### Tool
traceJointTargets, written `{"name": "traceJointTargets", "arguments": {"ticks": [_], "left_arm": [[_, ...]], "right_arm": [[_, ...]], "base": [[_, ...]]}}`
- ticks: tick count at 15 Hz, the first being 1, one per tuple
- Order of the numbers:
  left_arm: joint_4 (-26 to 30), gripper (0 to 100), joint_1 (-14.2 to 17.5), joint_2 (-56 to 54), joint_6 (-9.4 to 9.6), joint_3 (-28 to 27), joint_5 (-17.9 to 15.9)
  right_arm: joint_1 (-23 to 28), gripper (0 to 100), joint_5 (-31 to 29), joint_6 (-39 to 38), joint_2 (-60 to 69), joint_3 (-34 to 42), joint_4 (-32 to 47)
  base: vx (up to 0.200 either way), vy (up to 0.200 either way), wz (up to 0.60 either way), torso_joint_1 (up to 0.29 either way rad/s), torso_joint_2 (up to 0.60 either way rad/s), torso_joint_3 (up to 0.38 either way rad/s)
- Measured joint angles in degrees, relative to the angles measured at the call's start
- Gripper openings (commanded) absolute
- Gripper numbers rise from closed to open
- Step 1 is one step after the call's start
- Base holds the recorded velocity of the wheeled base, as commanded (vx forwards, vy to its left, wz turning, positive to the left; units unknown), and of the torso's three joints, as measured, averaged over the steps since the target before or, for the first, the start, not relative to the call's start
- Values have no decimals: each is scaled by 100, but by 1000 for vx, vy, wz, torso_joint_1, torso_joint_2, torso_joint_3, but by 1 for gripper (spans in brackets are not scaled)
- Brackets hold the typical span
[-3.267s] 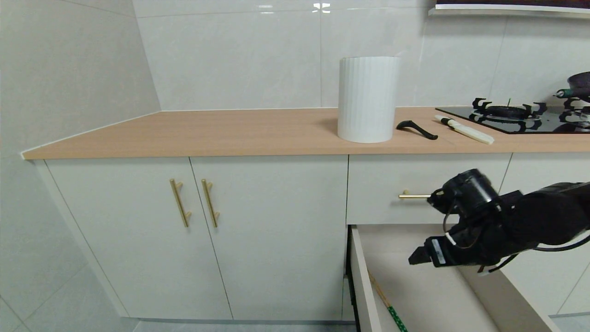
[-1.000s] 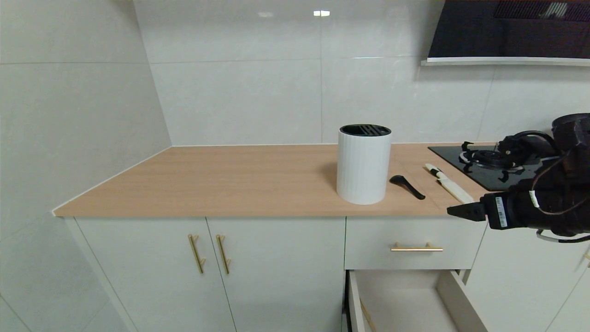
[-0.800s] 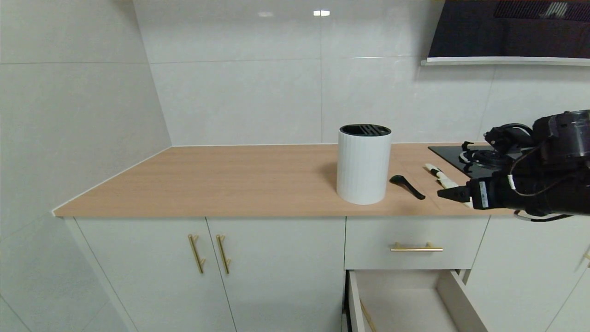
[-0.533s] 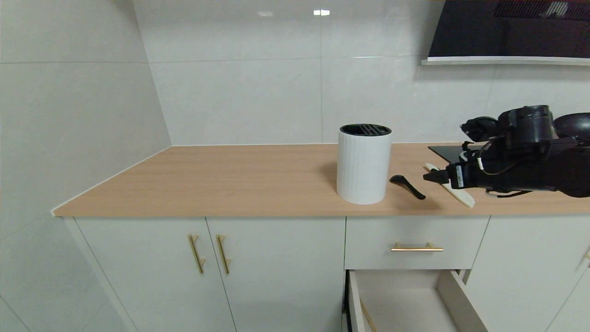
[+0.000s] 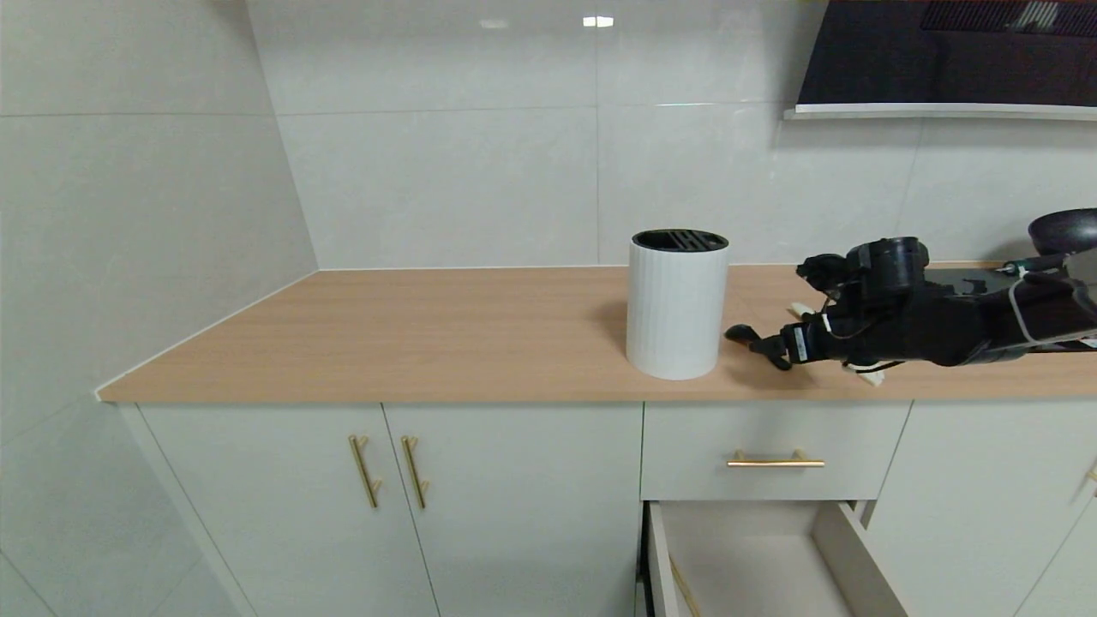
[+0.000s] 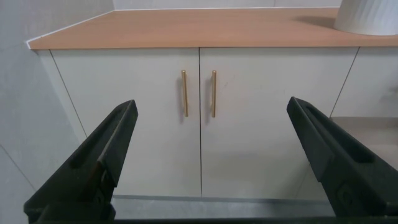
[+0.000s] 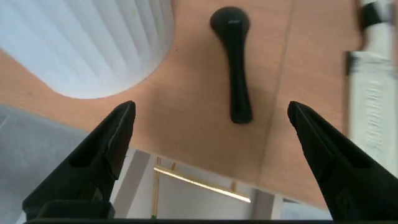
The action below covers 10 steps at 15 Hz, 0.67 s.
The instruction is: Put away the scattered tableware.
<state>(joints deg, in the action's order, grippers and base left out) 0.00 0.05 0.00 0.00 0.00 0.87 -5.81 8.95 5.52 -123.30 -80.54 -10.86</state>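
**Head view.** Desk [image 5: 428, 334] carries a white holder [image 5: 677, 317] near the front edge, toward the right end. Black spoon [image 5: 739, 332] lies flat just beside the holder, on the side toward the desk's right end, not touching it. Knife [image 5: 867, 375] lies past the spoon, mostly hidden by the R arm. R gripper [image 5: 771, 350] sits low over the spoon handle, close to the front edge; contact can't be told from here. Drawer [image 5: 844, 553] under the desk stands open.

**L wrist view.** L gripper [image 6: 211, 106]: jaws spread wide, empty, below desk level, facing the cupboard doors [image 6: 249, 137].

**R wrist view.** R gripper [image 7: 210, 111]: jaws spread wide, nothing held. Spoon [image 7: 235, 68] runs crosswise to the closing line, handle end about level w/ the tips. Holder [image 7: 93, 43] and knife [image 7: 373, 93] flank it.

**Assessment.** Step in hand is the approach for the spoon pick; no grasp yet. Next move calls for lowering until the pads flank the handle at desk level, then closing. The handle is thin and flat, so it may skid. Destination is probably the drawer, unconfirmed.
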Motion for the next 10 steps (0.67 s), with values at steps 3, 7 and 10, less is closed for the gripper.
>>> {"name": "traceJointTargets", "arguments": {"ticks": [3,7,10], "left_arm": [[0,100,2,2,0,0,0],[0,100,2,0,0,0,0],[0,100,2,0,0,0,0]], "right_arm": [[6,100,16,-6,-335,-176,-143],[39,100,-13,-51,-716,-399,-586],[102,100,-26,-140,-981,-581,-666]], "base": [[0,0,0,0,0,0],[0,0,0,0,0,0],[0,0,0,0,0,0]]}}
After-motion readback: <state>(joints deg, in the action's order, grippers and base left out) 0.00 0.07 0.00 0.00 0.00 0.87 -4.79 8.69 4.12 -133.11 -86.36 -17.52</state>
